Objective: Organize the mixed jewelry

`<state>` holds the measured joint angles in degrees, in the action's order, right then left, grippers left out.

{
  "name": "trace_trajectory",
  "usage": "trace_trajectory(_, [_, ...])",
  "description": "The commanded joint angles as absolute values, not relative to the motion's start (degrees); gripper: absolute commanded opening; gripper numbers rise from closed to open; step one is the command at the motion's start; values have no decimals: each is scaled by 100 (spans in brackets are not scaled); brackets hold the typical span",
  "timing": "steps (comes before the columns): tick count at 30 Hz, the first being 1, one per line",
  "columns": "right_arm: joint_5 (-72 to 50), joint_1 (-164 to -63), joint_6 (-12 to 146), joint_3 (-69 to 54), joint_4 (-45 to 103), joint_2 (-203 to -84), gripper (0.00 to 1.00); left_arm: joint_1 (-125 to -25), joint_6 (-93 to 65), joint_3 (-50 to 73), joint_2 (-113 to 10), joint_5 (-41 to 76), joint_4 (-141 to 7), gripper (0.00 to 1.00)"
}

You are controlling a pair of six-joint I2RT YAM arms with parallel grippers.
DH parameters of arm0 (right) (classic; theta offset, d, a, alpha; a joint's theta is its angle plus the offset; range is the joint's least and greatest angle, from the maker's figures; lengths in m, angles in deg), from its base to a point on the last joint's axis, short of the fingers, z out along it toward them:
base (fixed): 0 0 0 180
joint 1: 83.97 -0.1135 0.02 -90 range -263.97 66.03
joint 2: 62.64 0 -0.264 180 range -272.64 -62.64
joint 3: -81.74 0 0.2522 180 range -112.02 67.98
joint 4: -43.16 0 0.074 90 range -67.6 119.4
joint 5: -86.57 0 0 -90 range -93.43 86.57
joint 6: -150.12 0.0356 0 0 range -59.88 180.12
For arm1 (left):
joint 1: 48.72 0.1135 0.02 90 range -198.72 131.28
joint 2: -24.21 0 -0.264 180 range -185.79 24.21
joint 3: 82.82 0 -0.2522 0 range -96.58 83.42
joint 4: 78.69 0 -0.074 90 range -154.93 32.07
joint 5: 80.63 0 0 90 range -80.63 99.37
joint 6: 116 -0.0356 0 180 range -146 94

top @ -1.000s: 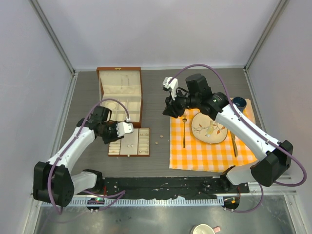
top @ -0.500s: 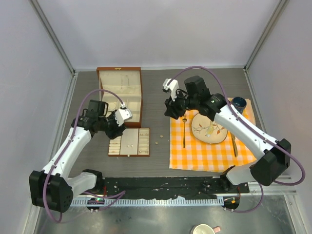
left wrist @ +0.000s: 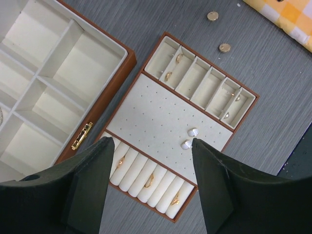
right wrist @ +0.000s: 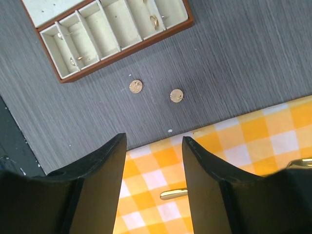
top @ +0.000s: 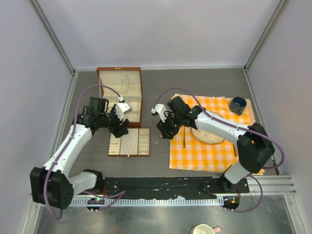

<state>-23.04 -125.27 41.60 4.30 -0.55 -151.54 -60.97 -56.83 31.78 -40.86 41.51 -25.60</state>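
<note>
Sorting seemed midway. Top view: left gripper (top: 122, 129) hung over the tray (top: 142, 141), right gripper (top: 163, 130) just right of it. Left wrist: jaws apart, empty, above two pearl studs (left wrist: 193, 132). Right wrist: jaws apart, empty; two gold discs (right wrist: 136, 86) lay loose beside the tray, needing a precise pinch.

No readable text, label, brand, number; marks on gold discs (right wrist: 136, 86) too small to read.

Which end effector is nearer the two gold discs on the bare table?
Right. The right end effector hangs at the edge of the checked cloth, just beside the gold discs; the left end effector is above the ring tray, farther off.
</note>
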Motion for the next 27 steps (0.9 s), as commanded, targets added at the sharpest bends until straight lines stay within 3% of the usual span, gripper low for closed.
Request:
trace_trajectory(1, [-2258, -12546, 4280, 496, 514, -15369, 57, -6067, -5483, 2919, -4144, 4400, -2880, 70])
trace_trajectory(10, [-2329, -12546, 4930, 338, 848, -16151, 60, -6076, -5571, 3050, -4126, 4374, -2942, 70])
trace_trajectory(27, [-1951, -12546, 5432, 145, 971, -16573, 53, -6076, -5659, 3226, -4109, 4294, -3012, 70])
